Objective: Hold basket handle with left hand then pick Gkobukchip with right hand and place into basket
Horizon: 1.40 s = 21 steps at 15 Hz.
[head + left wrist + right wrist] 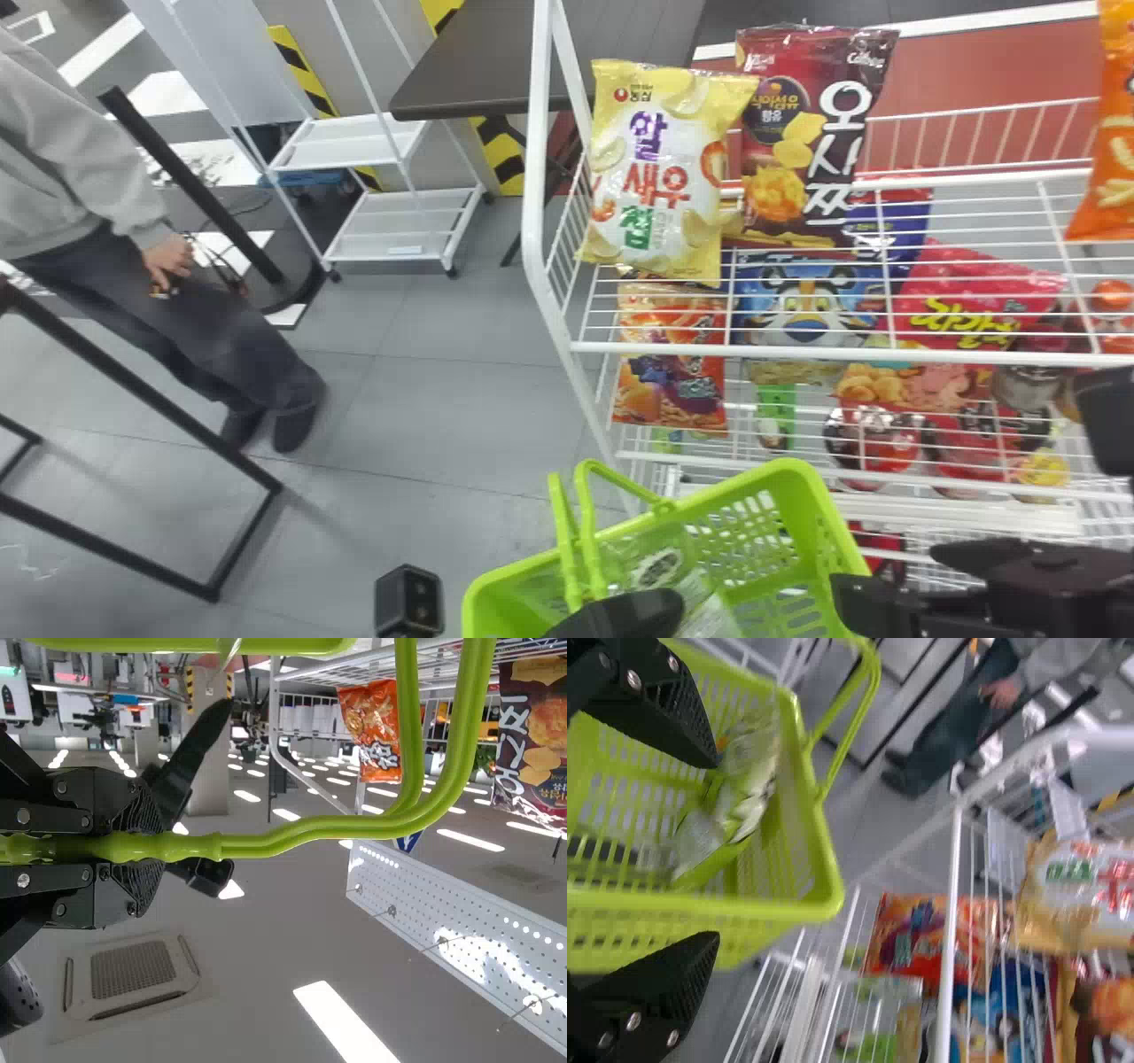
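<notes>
The left gripper [618, 615] has its 2 fingers closed on the green handle [337, 827] of the basket [797, 467]. The 2 fingers of the right gripper [886, 570] stand wide apart with nothing between them, at the basket's right side. Inside the basket lies a crumpled green-and-silver bag [744, 797]; whether it is the Gkobukchip cannot be told from its print. Far of the basket and extending right stands a white wire rack [886, 354]. Its upper tier carries 3 upright bags: yellow [660, 168] at left, dark red-brown [771, 115] just beside it, and orange [1116, 159] at far right. Beneath the yellow bag, a lower tier carries an orange-red bag [671, 372].
</notes>
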{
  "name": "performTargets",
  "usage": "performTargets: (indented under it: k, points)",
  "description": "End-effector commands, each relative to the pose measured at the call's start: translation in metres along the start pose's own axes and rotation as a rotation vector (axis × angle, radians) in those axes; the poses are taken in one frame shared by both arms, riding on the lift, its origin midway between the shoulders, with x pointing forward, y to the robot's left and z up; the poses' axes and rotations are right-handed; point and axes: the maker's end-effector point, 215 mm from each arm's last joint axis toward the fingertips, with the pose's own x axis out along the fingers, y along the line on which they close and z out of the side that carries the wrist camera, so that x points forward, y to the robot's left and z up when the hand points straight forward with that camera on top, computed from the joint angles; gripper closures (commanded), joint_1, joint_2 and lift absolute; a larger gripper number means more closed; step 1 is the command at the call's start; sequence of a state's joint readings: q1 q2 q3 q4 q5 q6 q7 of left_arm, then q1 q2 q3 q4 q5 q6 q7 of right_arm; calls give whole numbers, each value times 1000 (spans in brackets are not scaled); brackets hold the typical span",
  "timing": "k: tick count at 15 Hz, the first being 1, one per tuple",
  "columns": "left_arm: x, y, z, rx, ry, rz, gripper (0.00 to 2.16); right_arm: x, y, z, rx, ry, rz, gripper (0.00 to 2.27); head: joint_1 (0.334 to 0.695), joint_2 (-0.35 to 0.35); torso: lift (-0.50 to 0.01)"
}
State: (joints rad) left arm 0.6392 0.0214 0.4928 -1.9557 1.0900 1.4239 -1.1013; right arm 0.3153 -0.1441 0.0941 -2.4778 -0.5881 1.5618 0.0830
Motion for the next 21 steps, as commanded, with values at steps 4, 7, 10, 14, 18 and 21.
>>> performTargets:
  k: [4, 7, 10, 14, 18, 21]
  points:
    - [-1, 3, 2, 8, -6, 7, 2148, -6, -98, 81, -77, -371, -277, 90, 695, 132, 0]
    - [-2, 3, 2, 3, -9, 4, 2148, -22, -124, 120, -130, -566, -350, 107, 695, 59, 0]
    - [-2, 3, 2, 3, -9, 4, 2148, -37, -148, 133, -178, -710, -414, 107, 695, 8, 0]
    - [-2, 4, 2, 3, -9, 6, 2148, -52, -180, 112, -173, -776, -470, 107, 695, -49, 0]
    - [-1, 4, 2, 3, -11, 7, 2148, -69, -207, 98, -155, -826, -514, 107, 695, -120, 0]
    - [-1, 5, 3, 6, -13, 7, 2148, -73, -213, 95, -155, -843, -522, 103, 695, -157, 0]
